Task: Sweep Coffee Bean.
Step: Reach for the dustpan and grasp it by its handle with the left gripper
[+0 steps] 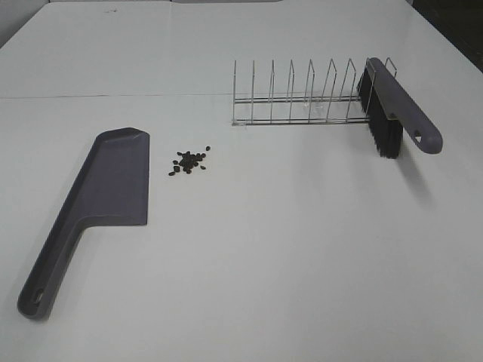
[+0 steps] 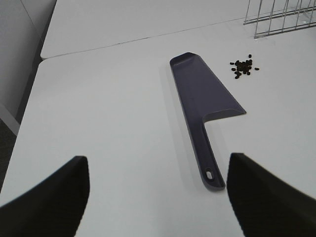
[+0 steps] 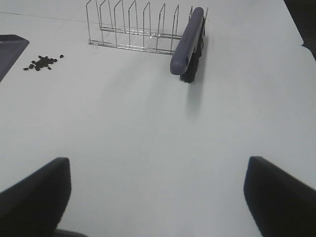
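The left gripper (image 2: 157, 158) stands spread wide with nothing between its dark fingers (image 2: 49, 197), poised over the white table (image 2: 108, 113) near the handle end of the grey dustpan (image 2: 205, 94). The right gripper (image 3: 157, 159) is just as wide and just as empty, over bare table. The dustpan lies flat on the left side of the table. The coffee bean (image 1: 190, 161) (a small loose heap of dark beans) sits on the table just beside the pan's wide end, not touching it, between the pan and the wire rack (image 1: 302, 98). A grey brush (image 1: 396, 105) is propped at the rack's right end, black bristles downward.
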Controlling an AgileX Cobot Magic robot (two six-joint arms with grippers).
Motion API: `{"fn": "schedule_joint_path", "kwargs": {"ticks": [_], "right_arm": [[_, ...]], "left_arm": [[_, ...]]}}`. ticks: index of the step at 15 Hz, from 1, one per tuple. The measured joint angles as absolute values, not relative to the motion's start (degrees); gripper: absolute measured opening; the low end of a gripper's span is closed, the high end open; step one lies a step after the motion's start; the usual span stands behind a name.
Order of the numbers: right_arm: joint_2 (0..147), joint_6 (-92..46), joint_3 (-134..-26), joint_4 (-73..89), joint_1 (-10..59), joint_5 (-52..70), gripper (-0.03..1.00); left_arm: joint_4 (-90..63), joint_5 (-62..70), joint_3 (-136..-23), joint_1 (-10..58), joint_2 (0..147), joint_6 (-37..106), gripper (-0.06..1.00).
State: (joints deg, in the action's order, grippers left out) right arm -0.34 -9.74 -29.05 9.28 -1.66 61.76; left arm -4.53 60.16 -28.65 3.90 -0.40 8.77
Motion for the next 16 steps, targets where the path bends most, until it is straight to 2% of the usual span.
{"fn": "schedule_joint_path", "kwargs": {"ticks": [16], "right_arm": [[-0.34, -9.74, -29.05, 9.28, -1.66, 61.76, 0.8]], "left_arm": [[-4.53, 60.16, -28.65, 3.9, -0.4, 8.77, 0.71]]}}
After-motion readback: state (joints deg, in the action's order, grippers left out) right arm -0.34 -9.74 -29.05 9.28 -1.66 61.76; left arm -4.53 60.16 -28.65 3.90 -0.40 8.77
